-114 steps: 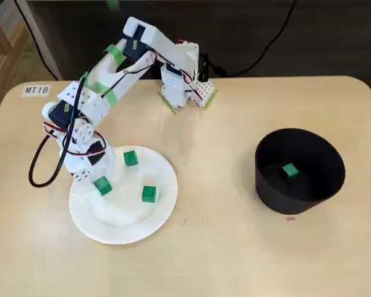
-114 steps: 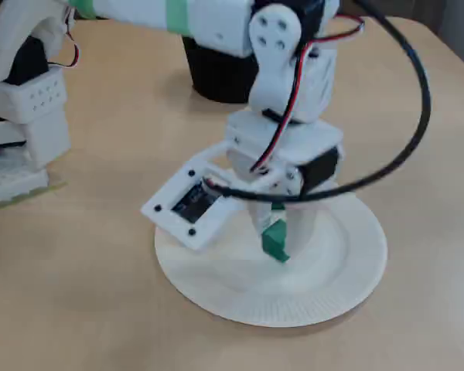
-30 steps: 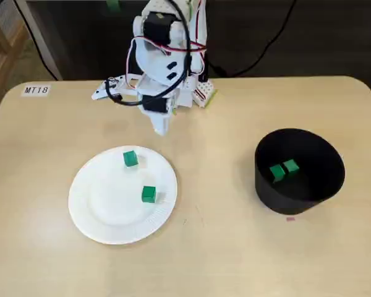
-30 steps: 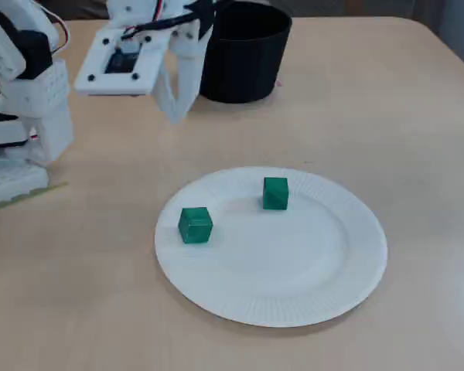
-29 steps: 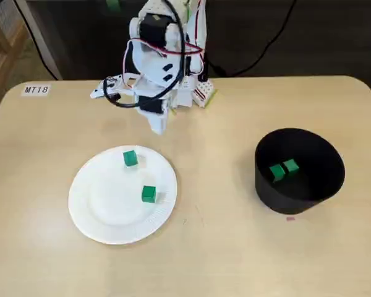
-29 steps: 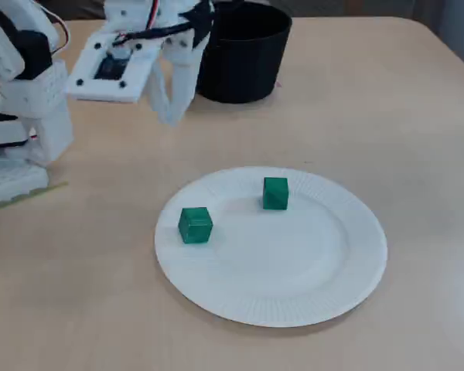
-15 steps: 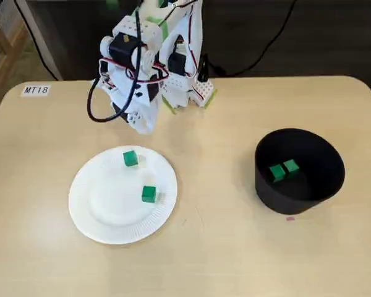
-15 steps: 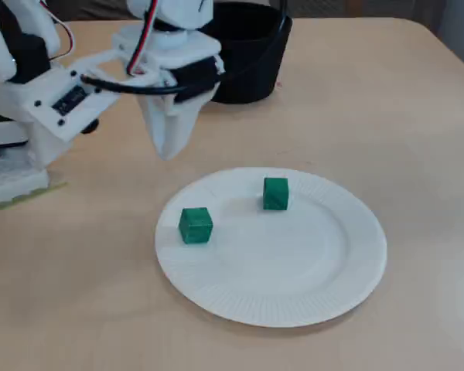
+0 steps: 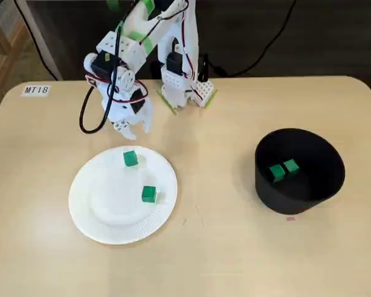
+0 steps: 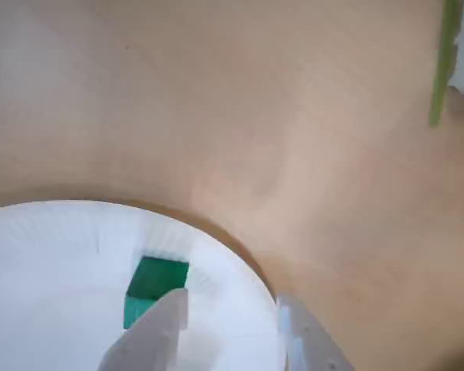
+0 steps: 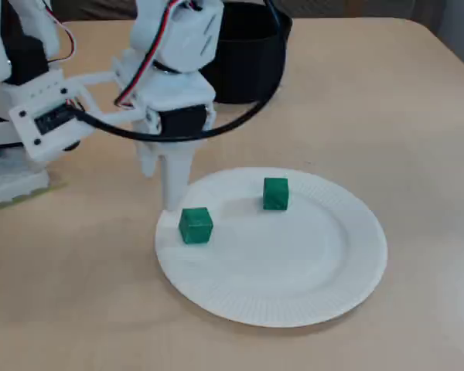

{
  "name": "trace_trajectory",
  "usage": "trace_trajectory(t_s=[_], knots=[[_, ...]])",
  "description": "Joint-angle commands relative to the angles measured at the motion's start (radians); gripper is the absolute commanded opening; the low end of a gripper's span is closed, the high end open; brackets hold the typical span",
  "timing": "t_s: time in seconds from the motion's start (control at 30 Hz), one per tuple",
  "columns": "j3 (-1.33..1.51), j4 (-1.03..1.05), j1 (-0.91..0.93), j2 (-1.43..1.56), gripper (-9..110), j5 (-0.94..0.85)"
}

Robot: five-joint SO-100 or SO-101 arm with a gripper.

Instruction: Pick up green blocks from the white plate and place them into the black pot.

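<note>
While pincer (image 9: 134, 131) hangs spread | white plate (image 9: 99, 218): two green blocks (image 9: 130, 158) (image 9: 148, 194) | black pot (image 9: 297, 202): two green blocks (image 9: 276, 172) (image 9: 290, 166)

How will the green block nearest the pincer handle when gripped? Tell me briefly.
The green block looks like a small flat-faced cube, so it likely won't roll. Its crisp edges suggest it is rigid, and the open pincer should span it. On the smooth white plate it may slide if nudged off-centre.
</note>
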Motion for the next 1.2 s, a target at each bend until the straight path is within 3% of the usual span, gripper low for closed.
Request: trace_trajectory(t_s=[0.0, 0.3, 0.6, 0.9, 1.03, 1.17], knots=[[-0.066, -0.006, -0.021, -0.021, 26, -0.012], [-0.129, -0.086, -0.035, -0.095, 33, -0.034], [-0.155, -0.124, -0.021, -0.181, 30, -0.035], [-0.172, -0.187, -0.025, -0.239, 14, -0.021], [-0.173, -0.215, -0.009, -0.275, -2, -0.014], [-0.199, -0.23, -0.006, -0.285, -2, -0.054]])
